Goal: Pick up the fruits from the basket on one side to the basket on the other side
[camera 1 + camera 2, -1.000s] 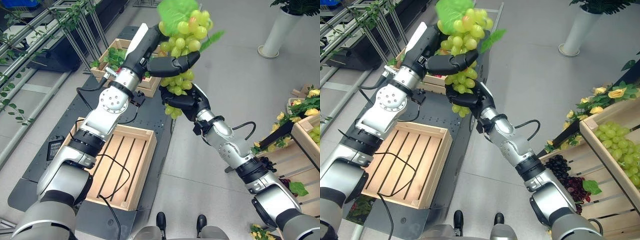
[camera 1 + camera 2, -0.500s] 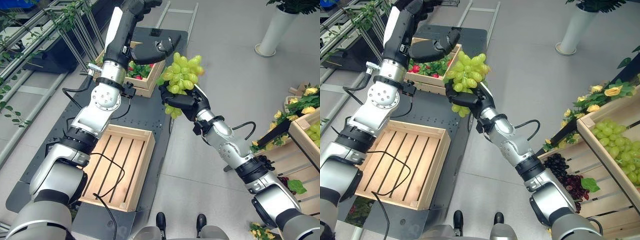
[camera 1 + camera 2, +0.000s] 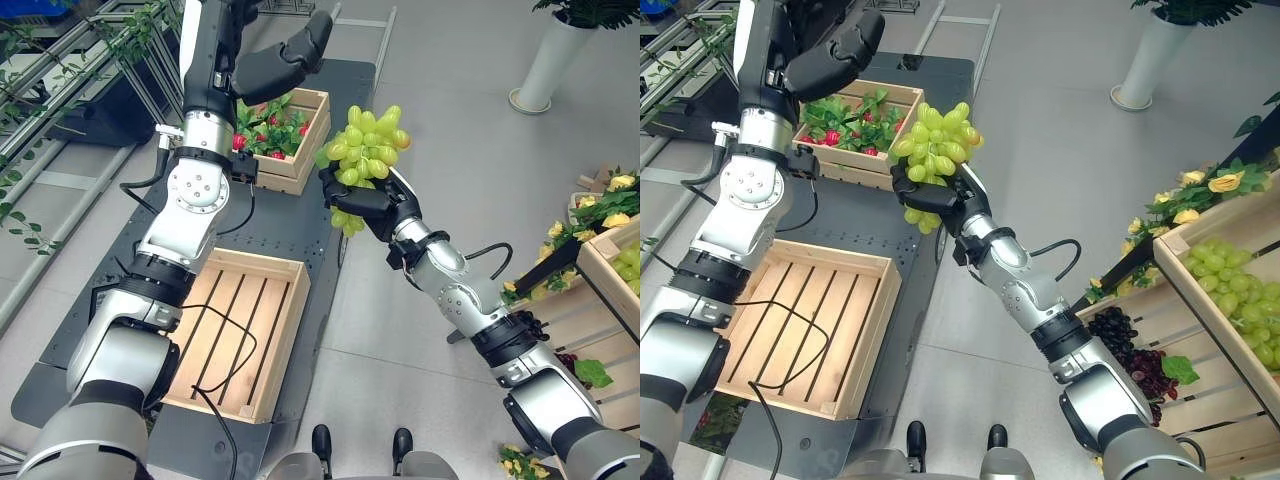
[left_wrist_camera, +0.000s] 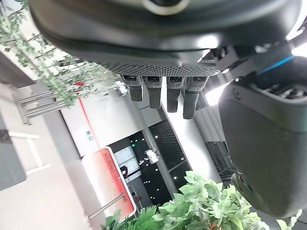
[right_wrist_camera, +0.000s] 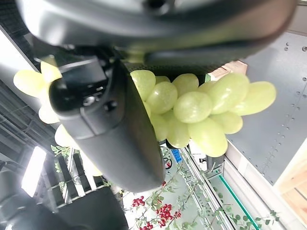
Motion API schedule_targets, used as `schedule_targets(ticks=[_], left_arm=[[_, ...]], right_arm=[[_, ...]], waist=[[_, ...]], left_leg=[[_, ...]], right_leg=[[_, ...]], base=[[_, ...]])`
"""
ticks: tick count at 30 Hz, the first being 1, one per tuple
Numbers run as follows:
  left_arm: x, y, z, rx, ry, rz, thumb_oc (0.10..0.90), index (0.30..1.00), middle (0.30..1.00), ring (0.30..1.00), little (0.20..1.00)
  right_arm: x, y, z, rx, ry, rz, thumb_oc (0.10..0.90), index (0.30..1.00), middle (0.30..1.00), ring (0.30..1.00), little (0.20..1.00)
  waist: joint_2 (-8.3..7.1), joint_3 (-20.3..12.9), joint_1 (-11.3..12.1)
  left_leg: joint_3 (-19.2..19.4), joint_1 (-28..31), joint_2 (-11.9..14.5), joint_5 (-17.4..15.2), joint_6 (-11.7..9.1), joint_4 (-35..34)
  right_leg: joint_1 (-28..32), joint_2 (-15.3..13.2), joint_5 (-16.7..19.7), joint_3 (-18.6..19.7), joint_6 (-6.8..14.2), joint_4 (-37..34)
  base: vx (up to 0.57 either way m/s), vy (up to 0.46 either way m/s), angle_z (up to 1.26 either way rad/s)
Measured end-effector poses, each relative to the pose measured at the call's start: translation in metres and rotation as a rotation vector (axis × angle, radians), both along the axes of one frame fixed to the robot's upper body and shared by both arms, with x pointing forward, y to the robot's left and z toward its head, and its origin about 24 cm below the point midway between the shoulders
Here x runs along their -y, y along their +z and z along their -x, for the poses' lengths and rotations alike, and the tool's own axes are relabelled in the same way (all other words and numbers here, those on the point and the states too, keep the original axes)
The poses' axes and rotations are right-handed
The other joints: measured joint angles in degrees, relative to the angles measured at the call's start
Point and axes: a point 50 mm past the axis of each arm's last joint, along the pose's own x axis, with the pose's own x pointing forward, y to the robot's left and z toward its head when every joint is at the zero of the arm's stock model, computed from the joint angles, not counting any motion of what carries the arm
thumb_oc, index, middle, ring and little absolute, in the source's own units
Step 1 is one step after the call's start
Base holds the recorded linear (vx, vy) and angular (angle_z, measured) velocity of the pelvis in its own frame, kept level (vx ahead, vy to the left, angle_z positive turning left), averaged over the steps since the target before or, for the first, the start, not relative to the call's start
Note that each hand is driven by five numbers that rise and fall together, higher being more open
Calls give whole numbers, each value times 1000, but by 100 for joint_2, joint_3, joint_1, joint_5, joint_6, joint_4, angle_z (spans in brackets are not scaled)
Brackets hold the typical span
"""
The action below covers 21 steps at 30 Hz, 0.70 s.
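Bright, even indoor light, soft shadows on the floor; wrist views show backlit glare.

Two crates on a platform to the left, shelves of fruit to the right

A slatted crate point(image 3: 240, 335) sat near on the platform point(image 3: 300, 225), with a crate of red fruit and leaves point(image 3: 285, 135) behind it. The right hand point(image 3: 365, 200) held a bunch of grapes point(image 3: 365, 150) just beyond the platform's right edge; the left hand point(image 3: 285, 60) hung above the far crate. Shelves with grapes point(image 3: 1230, 285) stood far right.
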Motion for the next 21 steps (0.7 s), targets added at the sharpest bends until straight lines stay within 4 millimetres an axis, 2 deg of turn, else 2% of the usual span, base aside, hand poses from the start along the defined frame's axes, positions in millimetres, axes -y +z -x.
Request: schedule_targets(ticks=[2, 6, 7, 9, 12, 14, 16, 17, 21], left_arm=[[-6, -20, 0, -66, 10, 23, 800, 900, 900, 900, 900], [-13, -89, 0, -319, 50, 54, 800, 900, 900, 900, 900], [-15, -97, 0, -349, 59, 56, 800, 900, 900, 900, 900], [-23, -130, 5, -469, 99, 67, 800, 900, 900, 900, 900], [-28, -164, 13, -577, 130, 93, 800, 900, 900, 900, 900], [-33, -193, 27, -659, 155, 156, 800, 900, 900, 900, 900], [-32, -210, 33, -710, 168, 184, 800, 900, 900, 900, 900], [-30, -219, 38, -737, 166, 194, 800, 900, 900, 900, 900], [-20, -242, 51, -802, 154, 228, 800, 900, 900, 900, 900]], right_arm=[[4, 1, 0, 17, -14, 22, 400, 300, 300, 300, 300], [26, -2, -3, 44, -47, 111, 400, 300, 300, 300, 300], [29, -2, -3, 43, -48, 117, 400, 300, 300, 300, 300], [40, -6, -2, 40, -49, 154, 400, 300, 300, 300, 300], [55, -11, 5, 31, -32, 199, 400, 300, 300, 300, 300], [66, -12, 13, 34, -8, 243, 400, 300, 300, 300, 300], [71, -11, 14, 37, 1, 254, 400, 300, 300, 300, 300], [73, -11, 14, 38, 3, 257, 400, 300, 300, 300, 300], [84, -7, 24, 55, 22, 269, 400, 300, 300, 300, 300]], waist=[[-22, -22, -44], [-116, -92, -80], [-124, -97, -92], [-146, -110, -195], [-200, -141, -286], [-258, -172, -360], [-292, -194, -450], [-337, -222, -574], [-459, -325, -693]], left_leg=[[21, 1, 1, 0, 0, -1], [147, 14, 14, -1, -1, -3], [147, 15, 14, -1, -1, -3], [157, 15, 20, -1, -1, -4], [214, 31, 18, -2, -2, -6], [361, 32, 30, -3, -1, -7], [449, 47, 41, -4, -3, -9], [482, 52, 33, -7, -6, -10], [686, 87, 73, -9, -13, -12]], right_leg=[[-13, 1, 3, 20, 0, 0], [-82, 16, 55, 214, -1, 0], [-92, 15, 60, 246, 4, 0], [-138, 21, 111, 320, 2, 0], [-170, 23, 134, 439, 23, 0], [-255, 40, 203, 602, 31, 0], [-301, 54, 260, 682, 25, 0], [-338, 75, 295, 775, 21, 0], [-401, 109, 364, 974, 15, -1]], base=[[3, 31, -9], [6, 42, -21], [20, 42, -20], [27, 48, -18], [30, 59, -18], [17, 62, -40], [18, 85, -39], [17, 66, -32], [23, 68, -34]])
